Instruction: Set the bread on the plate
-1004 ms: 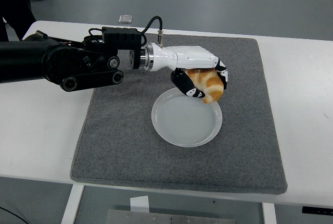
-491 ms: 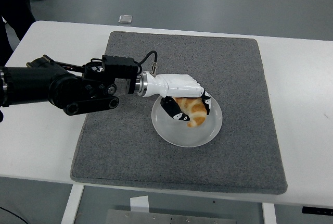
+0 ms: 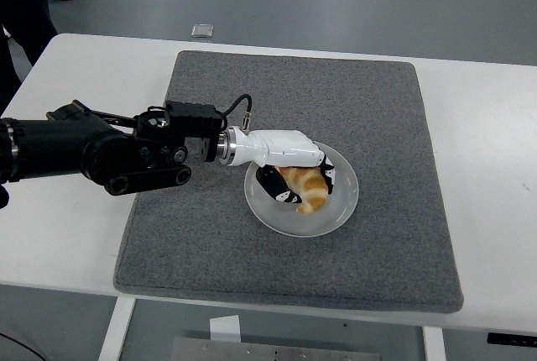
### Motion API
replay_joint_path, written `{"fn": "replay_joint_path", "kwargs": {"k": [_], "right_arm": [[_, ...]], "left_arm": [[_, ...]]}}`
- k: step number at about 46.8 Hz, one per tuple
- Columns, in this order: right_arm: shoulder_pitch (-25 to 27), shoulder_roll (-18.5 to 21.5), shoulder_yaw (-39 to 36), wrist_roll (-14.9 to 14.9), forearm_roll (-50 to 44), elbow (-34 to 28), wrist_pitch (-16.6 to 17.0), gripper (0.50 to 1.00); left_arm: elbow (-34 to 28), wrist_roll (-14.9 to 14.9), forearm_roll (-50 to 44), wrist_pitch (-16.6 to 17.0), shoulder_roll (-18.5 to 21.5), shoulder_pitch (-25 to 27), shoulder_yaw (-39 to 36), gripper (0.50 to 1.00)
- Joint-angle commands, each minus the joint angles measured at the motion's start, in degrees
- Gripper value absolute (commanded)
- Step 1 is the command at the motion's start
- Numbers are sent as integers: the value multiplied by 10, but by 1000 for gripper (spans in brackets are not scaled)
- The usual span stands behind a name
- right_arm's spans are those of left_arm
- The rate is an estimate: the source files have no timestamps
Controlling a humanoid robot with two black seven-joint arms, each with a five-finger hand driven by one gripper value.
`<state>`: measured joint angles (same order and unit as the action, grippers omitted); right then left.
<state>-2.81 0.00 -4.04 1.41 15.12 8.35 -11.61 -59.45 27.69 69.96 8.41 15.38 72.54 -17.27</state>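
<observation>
On the bench's grey mat [image 3: 210, 235], the left hand [image 3: 289, 172] gripped the bread [image 3: 309, 190] over the plate [image 3: 336, 214]; releasing gently seemed wisest.

I am seeing the left hand [image 3: 295, 175] coming down and back toward me: a second ago it was holding the bread [image 3: 309, 188] in the air over the far rim of the plate [image 3: 340, 214], and now it is sitting low inside the dish with the fingers [image 3: 274, 185] curled around the loaf. The bread is now lying down in the middle of the plate, though I cannot tell whether it is fully resting there. The forearm is dropping lower and drawing leftward too.
</observation>
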Motion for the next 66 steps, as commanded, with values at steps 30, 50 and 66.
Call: {"fn": "replay_joint_path", "kwargs": {"k": [30,50,66], "right_arm": [[0,0,0,0,0,0,0,952],[0,0,0,0,0,0,0,952],[0,0,0,0,0,0,0,954]], "left_arm": [[8,0,0,6,0,-9,-3,500],[8,0,-10,6,0,-13,-1,990],[-1,1,-35,3,4,-10,31,994]]}}
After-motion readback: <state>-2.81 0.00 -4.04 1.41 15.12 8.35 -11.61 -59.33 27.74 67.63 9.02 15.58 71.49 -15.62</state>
